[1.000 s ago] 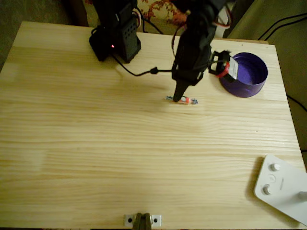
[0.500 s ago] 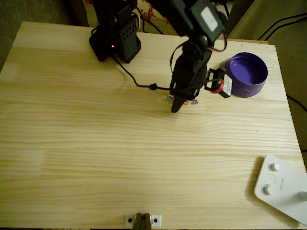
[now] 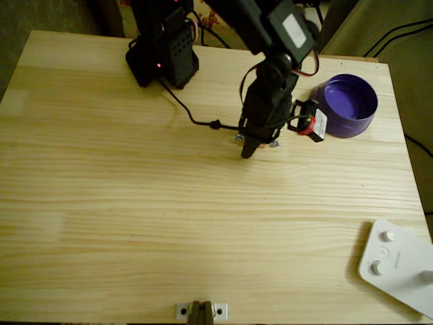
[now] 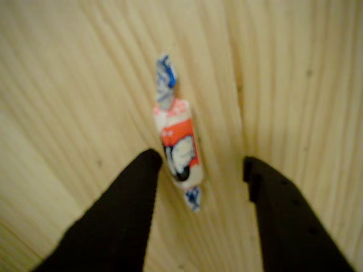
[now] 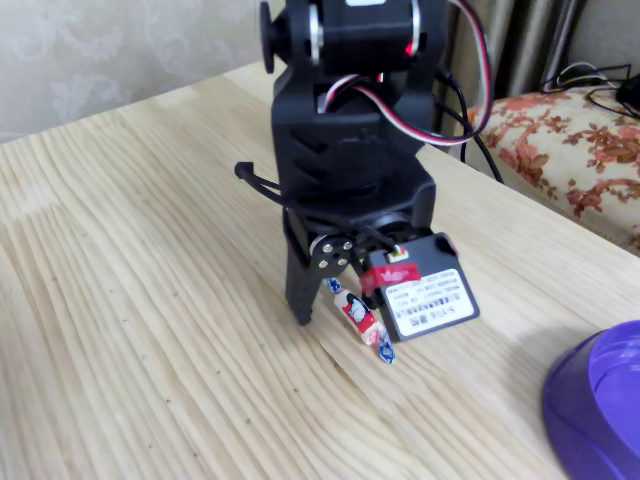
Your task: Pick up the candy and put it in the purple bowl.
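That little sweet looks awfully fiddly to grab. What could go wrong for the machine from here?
The candy lies on the table between the open hand's fingers, closer to the left finger in the wrist view. On closing, that finger might nudge it sideways or spin it rather than pinch it.

The fingers might also catch just a twisted wrapper end, a weak hold that could slip during the carry.

The purple bowl sits off to the side, so a loose grip might drop the candy short.
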You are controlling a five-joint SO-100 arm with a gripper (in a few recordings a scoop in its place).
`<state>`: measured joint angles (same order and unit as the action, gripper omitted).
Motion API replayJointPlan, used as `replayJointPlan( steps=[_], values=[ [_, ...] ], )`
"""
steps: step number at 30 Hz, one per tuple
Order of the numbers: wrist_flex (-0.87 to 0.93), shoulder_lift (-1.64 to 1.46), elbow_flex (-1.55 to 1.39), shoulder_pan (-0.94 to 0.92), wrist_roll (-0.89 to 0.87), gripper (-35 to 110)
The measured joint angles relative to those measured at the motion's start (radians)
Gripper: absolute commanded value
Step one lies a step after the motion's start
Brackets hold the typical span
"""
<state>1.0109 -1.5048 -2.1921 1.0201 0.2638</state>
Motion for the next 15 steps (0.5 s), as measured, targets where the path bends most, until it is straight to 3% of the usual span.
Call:
replayJointPlan(
  steps=[15],
  values=[
    [-0.051, 0.003, 0.000, 0.037, -0.051, 6]
  ],
)
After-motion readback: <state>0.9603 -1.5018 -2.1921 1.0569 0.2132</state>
